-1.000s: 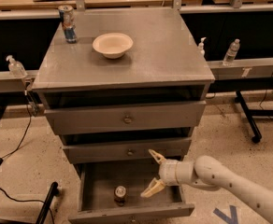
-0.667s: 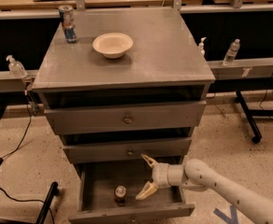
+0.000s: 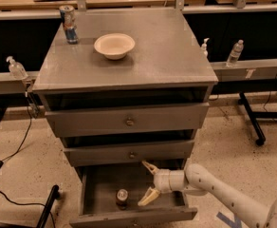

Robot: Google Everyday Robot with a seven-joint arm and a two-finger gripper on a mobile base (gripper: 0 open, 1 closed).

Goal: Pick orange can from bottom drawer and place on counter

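Claw [image 3: 142,183] in bottom drawer [image 3: 100,186], 1 orange can [image 3: 122,197]

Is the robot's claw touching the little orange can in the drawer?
Apart. The camera view shows grey drawer floor between the open gripper and the orange can in the bottom drawer.

You can read no text here: the print on the orange can [image 3: 122,197] in the bottom drawer [image 3: 96,186] and on the blue can [image 3: 69,24] on the counter [image 3: 169,56] stays illegible. The gripper [image 3: 142,184], fingers spread, hangs over that drawer, just right of the orange can.
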